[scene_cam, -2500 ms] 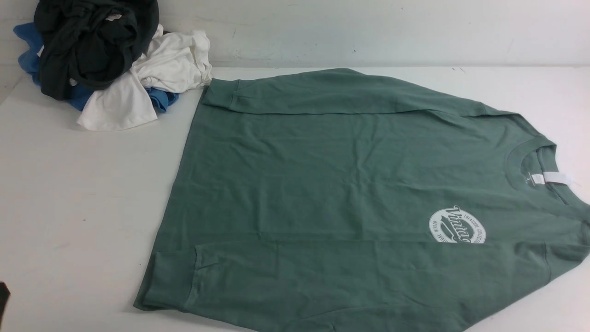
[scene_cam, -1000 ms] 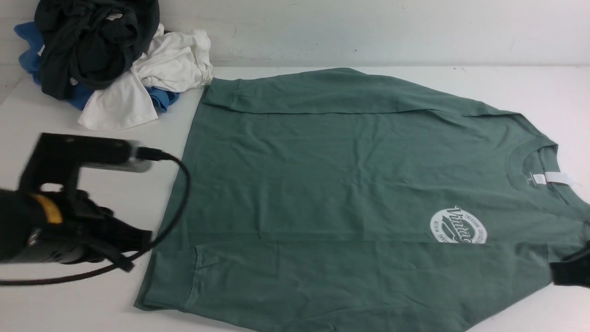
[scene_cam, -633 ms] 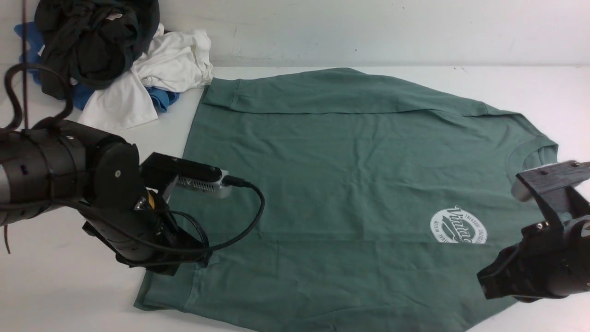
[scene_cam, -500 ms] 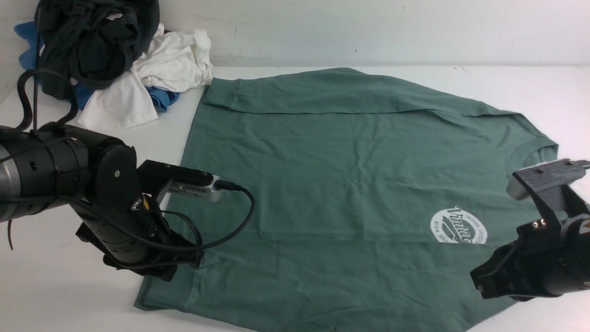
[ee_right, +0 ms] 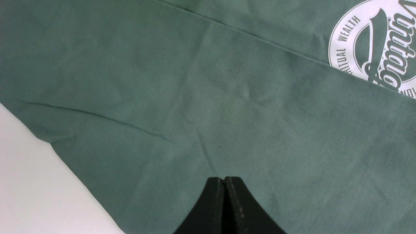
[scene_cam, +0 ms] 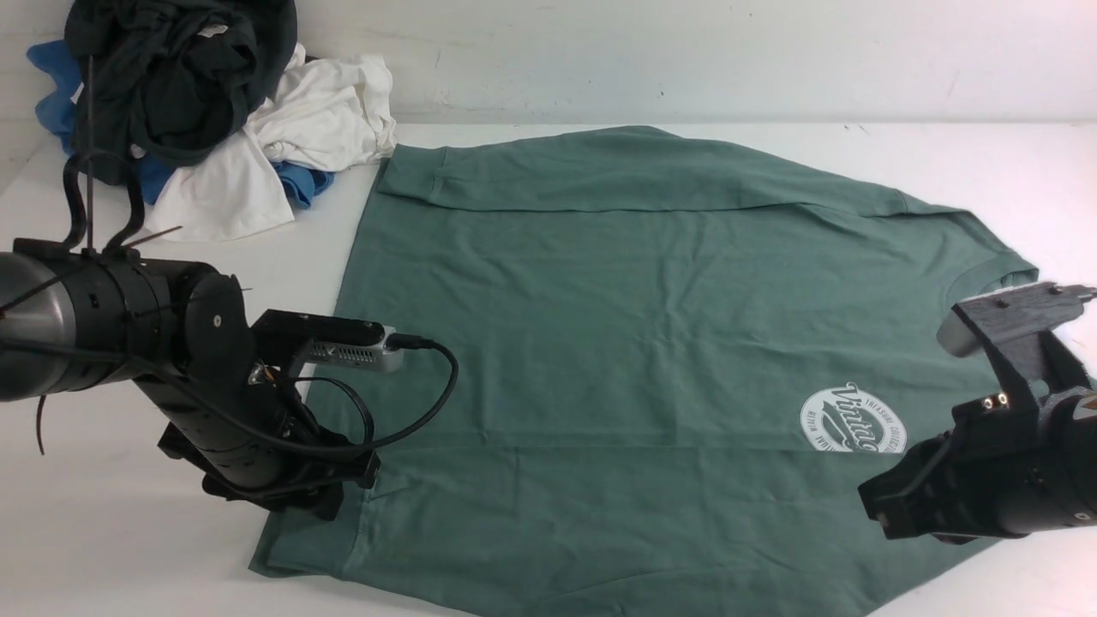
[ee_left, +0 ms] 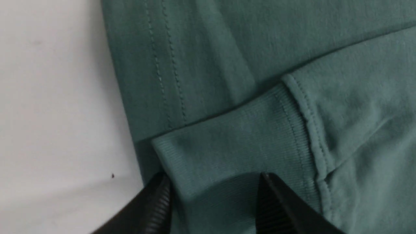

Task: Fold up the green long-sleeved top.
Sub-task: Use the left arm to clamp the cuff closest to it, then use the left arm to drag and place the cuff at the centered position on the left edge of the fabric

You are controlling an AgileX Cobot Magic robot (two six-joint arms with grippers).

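The green long-sleeved top (scene_cam: pixel 617 343) lies flat on the white table, both sleeves folded over its body, with the white round logo (scene_cam: pixel 851 419) at the right. My left gripper (scene_cam: pixel 343 490) is low over the near sleeve's ribbed cuff (ee_left: pixel 227 139). In the left wrist view the gripper (ee_left: pixel 213 182) is open, with one finger on each side of the cuff's end. My right gripper (scene_cam: pixel 876 514) is over the near sleeve by the shoulder. In the right wrist view it (ee_right: pixel 224 179) is shut and empty, well above the cloth, with the logo (ee_right: pixel 373 55) beyond it. The neck label is hidden behind the right arm.
A pile of black (scene_cam: pixel 171 77), white (scene_cam: pixel 317 111) and blue (scene_cam: pixel 51 103) bunched garments sits at the table's far left corner against the wall. Bare white table (scene_cam: pixel 128 548) lies left of the top's hem. The table's near edge is out of view.
Both arms came into view from the near corners. The left gripper settled over the near sleeve's cuff. The right gripper moved left over the near shoulder and now hides the neck label.
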